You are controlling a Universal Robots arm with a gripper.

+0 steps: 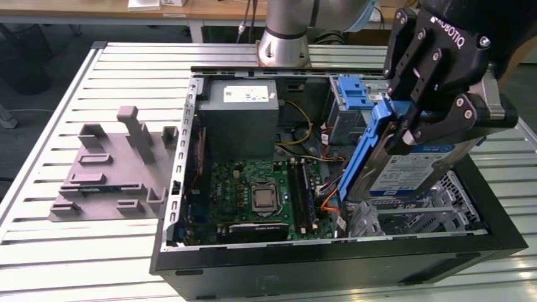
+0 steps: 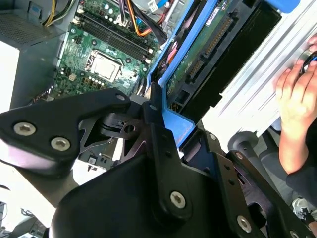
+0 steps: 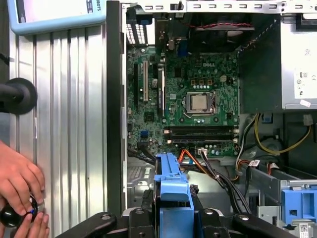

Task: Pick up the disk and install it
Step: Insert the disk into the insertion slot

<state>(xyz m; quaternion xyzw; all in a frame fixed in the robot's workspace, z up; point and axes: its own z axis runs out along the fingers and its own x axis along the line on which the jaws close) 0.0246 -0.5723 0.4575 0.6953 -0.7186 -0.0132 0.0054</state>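
The disk (image 1: 411, 173) is a silver drive with a white-and-blue label and a blue rail frame. It hangs tilted, one end low, over the metal drive cage (image 1: 419, 211) in the open computer case, at the exterior view's right. My black gripper (image 1: 401, 123) is shut on the disk's upper end, clamping the blue frame. In the second wrist view the fingers (image 2: 153, 111) pinch the blue frame (image 2: 173, 126), and the disk's green circuit underside (image 2: 198, 54) shows. In the first wrist view the blue frame (image 3: 173, 191) stands between my fingers above the case's inside.
The open case holds a green motherboard (image 1: 260, 195), a grey power supply box (image 1: 243, 116), loose cables (image 1: 323, 179) and a bare blue latch (image 1: 353, 91). A grey fixture (image 1: 109, 170) lies on the slatted table at the exterior view's left. A person's hands (image 3: 20, 186) work beside the case.
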